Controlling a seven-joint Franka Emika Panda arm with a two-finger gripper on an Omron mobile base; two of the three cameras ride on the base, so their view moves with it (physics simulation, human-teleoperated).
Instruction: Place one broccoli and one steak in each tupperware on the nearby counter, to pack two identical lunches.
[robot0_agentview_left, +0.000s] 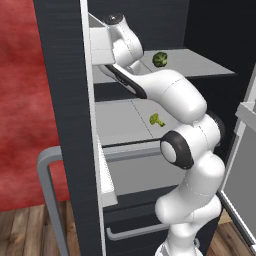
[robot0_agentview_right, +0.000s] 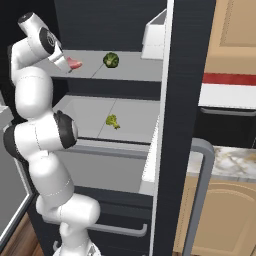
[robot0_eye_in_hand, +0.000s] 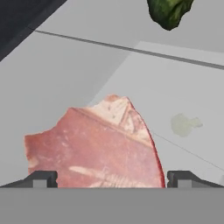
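- Right now the steak (robot0_eye_in_hand: 94, 144) lies near the left edge of the upper fridge shelf (robot0_agentview_right: 135, 67), between the gripper's (robot0_eye_in_hand: 111, 178) spread fingers (robot0_eye_in_hand: 41, 178), which haven't closed on it.
- Reaching into the fridge suggests fetching comes first.
- One broccoli (robot0_agentview_right: 111, 60) sits mid-shelf beside it; another broccoli (robot0_agentview_right: 112, 121) lies on the lower shelf (robot0_agentview_right: 90, 112).
- Marble counter (robot0_agentview_right: 230, 162) shows right of the fridge door.

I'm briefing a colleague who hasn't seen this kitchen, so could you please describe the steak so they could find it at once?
Look into the open fridge, at its upper shelf. The steak lies at that shelf's left end, beside a dark green broccoli. It is the flat pinkish-red piece, directly ahead of the gripper.
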